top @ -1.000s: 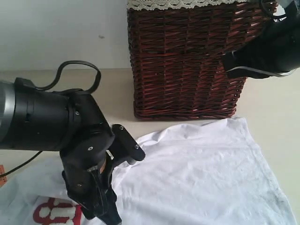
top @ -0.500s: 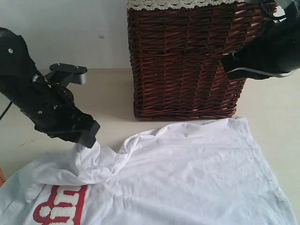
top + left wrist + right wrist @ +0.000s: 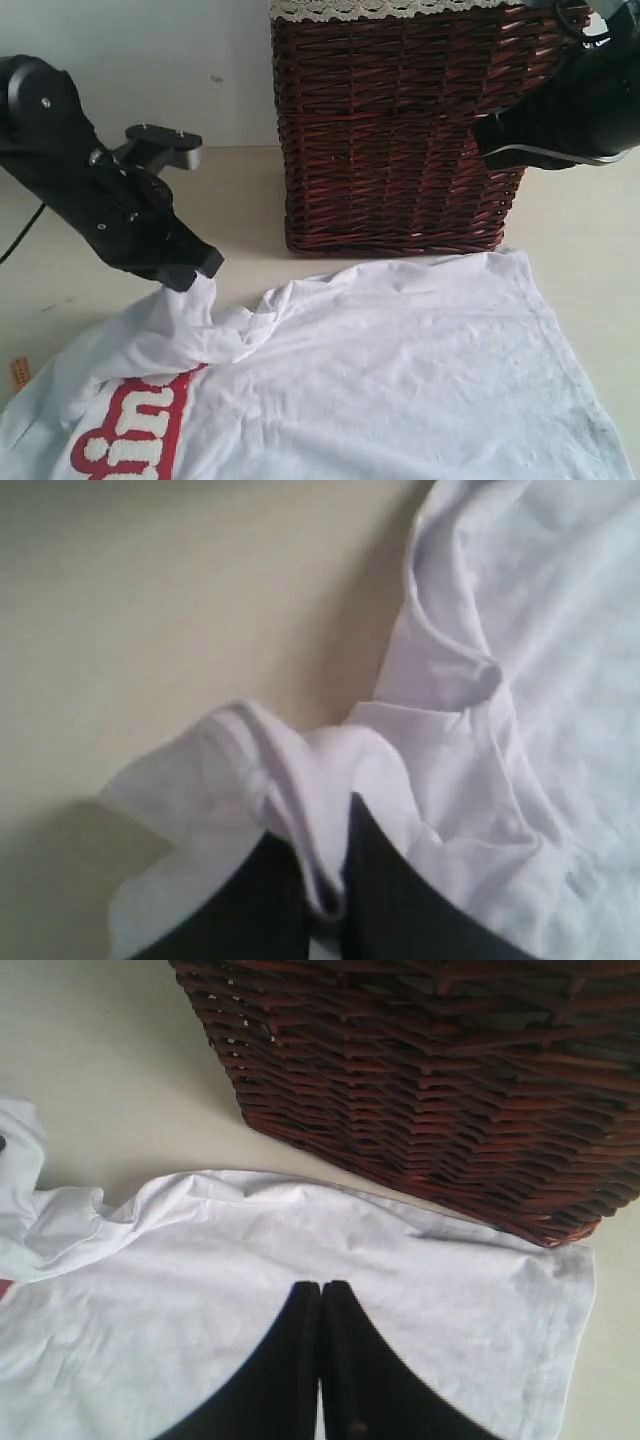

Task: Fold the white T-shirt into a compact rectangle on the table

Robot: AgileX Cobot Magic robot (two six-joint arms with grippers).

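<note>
Only a thin T-shirt (image 3: 400, 370) fold is pinched by the left end effector (image 3: 198, 272) and could be lost under tension; the right end effector (image 3: 321, 1300) is pressed together, empty.

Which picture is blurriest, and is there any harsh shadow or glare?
Left wrist view: blurriest, the soft white cotton T-shirt looks smeared. Exterior view: sharp, only a soft shadow on the cream table beside the dark-brown wicker basket. Right wrist view: clear, even light, no glare.

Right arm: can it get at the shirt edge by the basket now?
Probably yes. The right gripper hangs shut over the white T-shirt with nothing between; the wicker basket stands just behind that edge, so come from above.
</note>
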